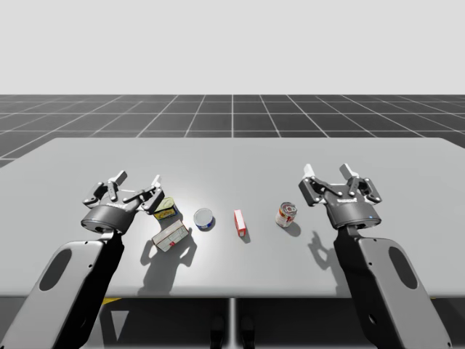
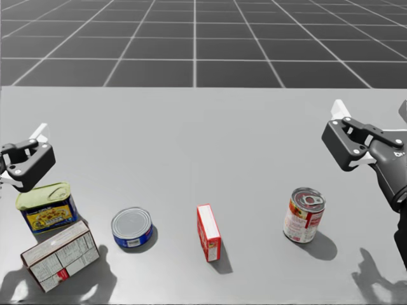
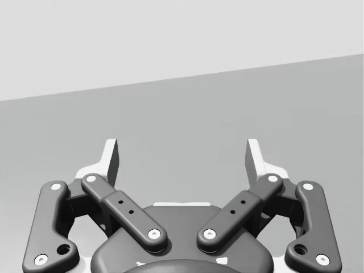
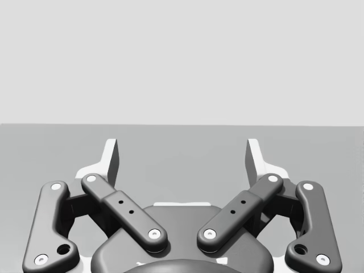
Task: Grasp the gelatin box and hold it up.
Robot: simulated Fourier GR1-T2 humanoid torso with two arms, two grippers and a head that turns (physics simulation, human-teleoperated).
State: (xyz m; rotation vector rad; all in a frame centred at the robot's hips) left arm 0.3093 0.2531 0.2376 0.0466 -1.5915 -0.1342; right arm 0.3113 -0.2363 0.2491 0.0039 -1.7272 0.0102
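The red gelatin box (image 1: 238, 222) stood upright on a narrow end at the middle of the grey worktop (image 1: 232, 156), a little below the centre of the high view and at lower centre of the head view. It lay between my two grippers and well apart from both. My left gripper (image 1: 136, 185) was at the left of the high view and my right gripper (image 1: 328, 174) at the right, each further up the frame than the box.

In the left wrist view the fingers (image 3: 112, 159) were released and spread wide, with bare grey worktop ahead of them. In the right wrist view the fingers (image 4: 255, 159) were spread just as wide, over the same grey surface.

Right of the gelatin box, between it and my right gripper, stood a red-and-white round can (image 1: 286, 214). Left of the box sat a short blue round can (image 1: 204, 219). Further left came a blue rectangular can (image 1: 166, 209) with a yellow-green lid, close under my left gripper; I could not tell whether they touched. A brown-and-white box (image 1: 171, 236) lay askew just beside that can, lower in the frame.

The gelatin box showed red faces with pale edging. The cans and the brown-and-white box carried printed labels, with writing too small to read.
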